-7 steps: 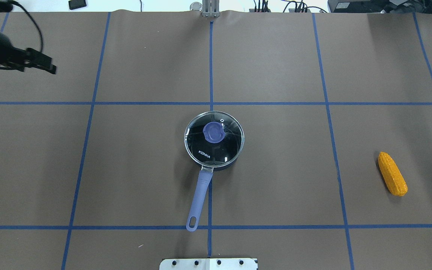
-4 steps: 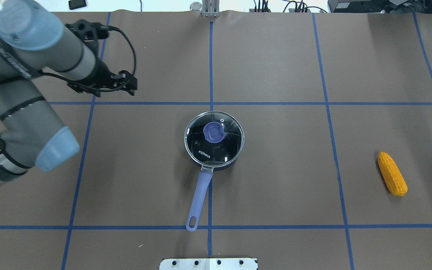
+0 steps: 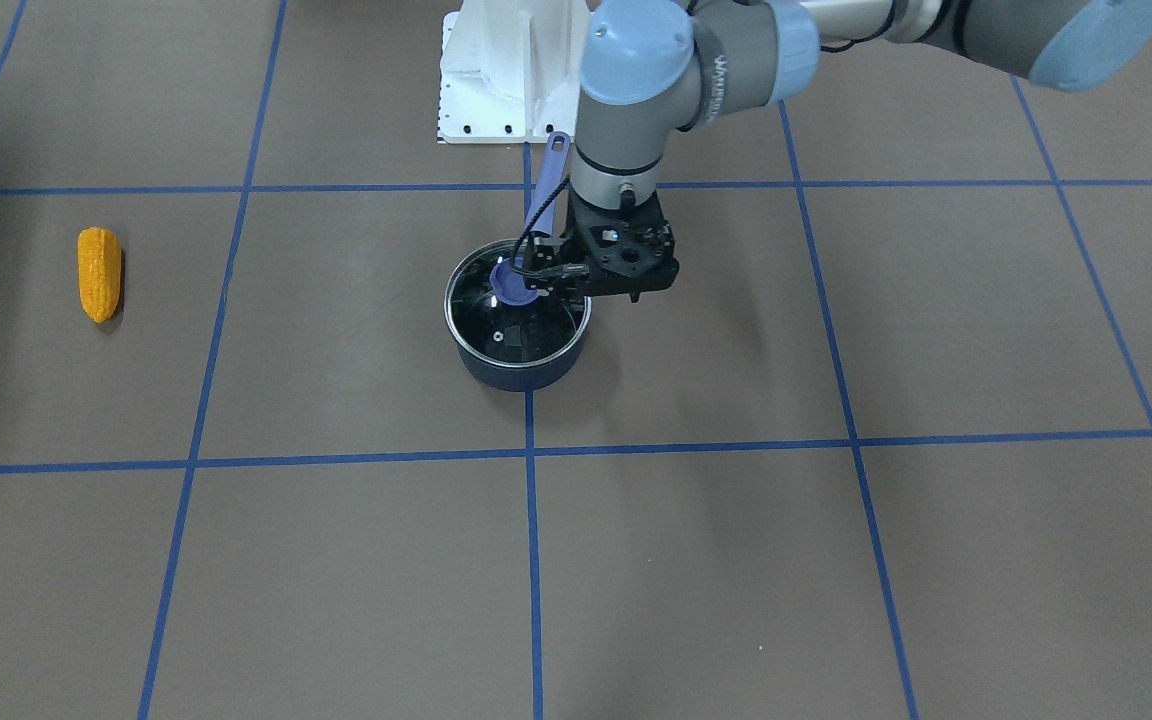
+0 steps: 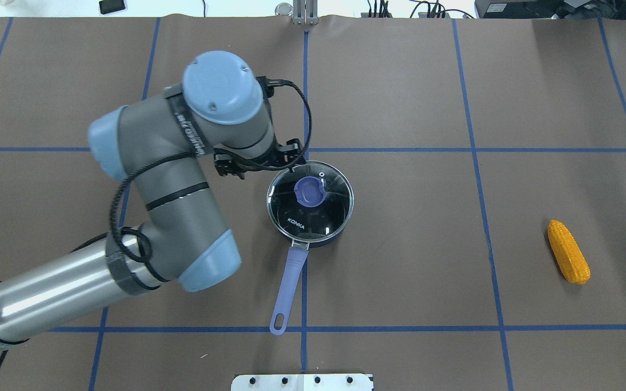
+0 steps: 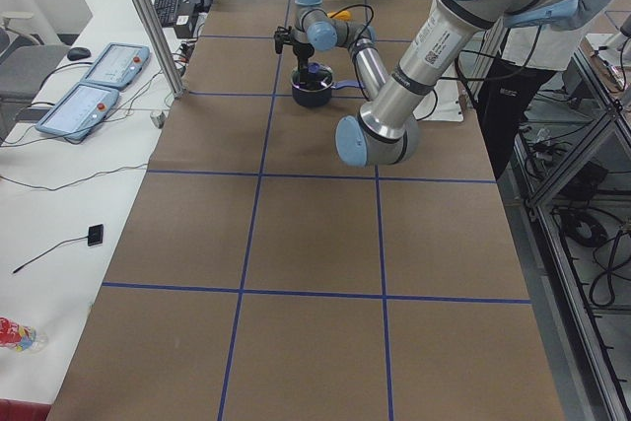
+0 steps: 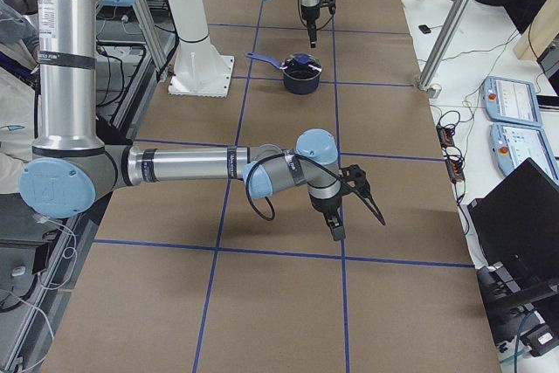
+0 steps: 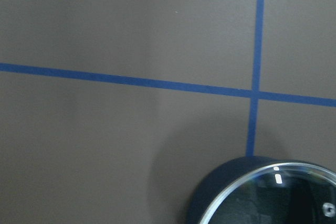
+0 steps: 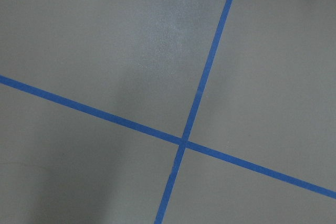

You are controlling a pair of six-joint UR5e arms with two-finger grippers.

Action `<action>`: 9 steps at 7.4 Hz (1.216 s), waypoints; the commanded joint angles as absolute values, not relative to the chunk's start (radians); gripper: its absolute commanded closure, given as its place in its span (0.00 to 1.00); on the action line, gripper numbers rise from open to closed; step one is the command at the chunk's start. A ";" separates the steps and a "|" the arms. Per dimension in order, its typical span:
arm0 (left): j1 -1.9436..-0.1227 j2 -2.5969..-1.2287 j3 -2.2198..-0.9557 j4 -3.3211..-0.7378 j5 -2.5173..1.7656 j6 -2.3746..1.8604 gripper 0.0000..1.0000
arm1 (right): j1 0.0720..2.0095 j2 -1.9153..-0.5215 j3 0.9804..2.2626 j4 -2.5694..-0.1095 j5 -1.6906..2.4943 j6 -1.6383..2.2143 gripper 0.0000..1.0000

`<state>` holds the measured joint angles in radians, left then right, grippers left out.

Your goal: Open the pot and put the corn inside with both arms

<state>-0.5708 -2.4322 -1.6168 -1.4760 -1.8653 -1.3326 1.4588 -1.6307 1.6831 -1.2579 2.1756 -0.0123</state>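
We see bright, even overhead light on the desk (image 4: 400, 255), with soft shadows. Small glare spots mark the glass lid (image 4: 328, 210). The 2 wrist views look slightly blurred.

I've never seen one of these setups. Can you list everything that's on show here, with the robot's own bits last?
table: one, brown cover with a blue tape grid, under everything.
pot: one, dark navy with a lavender-blue handle, table centre.
lid: one, clear glass with a blue knob, sitting on the pot.
corn: one, orange-yellow, lying far to the robot's right, apart from the pot.
control screens: two, grey-blue, on the white side bench.
base plate: one, white, at the robot's edge.
left arm: one, grey with light-blue caps, reaching to the pot.
left tool: one, black, up by the lid; open or shut unclear.
right arm: one, grey and blue, stretched low over the table.
right tool: one, black, pointing down; state unclear.
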 commanded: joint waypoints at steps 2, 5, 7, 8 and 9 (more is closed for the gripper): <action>-0.518 -2.565 -1.517 -1.471 -1.861 -1.446 0.02 | 1.459 -1.631 1.680 -1.258 2.174 -0.012 0.00; -0.511 -2.531 -1.519 -1.470 -1.859 -1.459 0.02 | 1.459 -1.631 1.680 -1.258 2.174 -0.012 0.00; -0.511 -2.528 -1.522 -1.463 -1.858 -1.460 0.02 | 1.459 -1.631 1.680 -1.258 2.172 -0.012 0.00; -0.511 -2.516 -1.522 -1.466 -1.858 -1.459 0.02 | 1.459 -1.631 1.678 -1.258 2.172 -0.012 0.00; -0.511 -2.517 -1.522 -1.466 -1.858 -1.457 0.03 | 1.459 -1.629 1.677 -1.258 2.172 -0.012 0.00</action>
<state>-0.5109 -2.5210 -1.5216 -1.4658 -1.8577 -1.4589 1.4588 -1.6302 1.6782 -1.2579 2.1723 -0.0123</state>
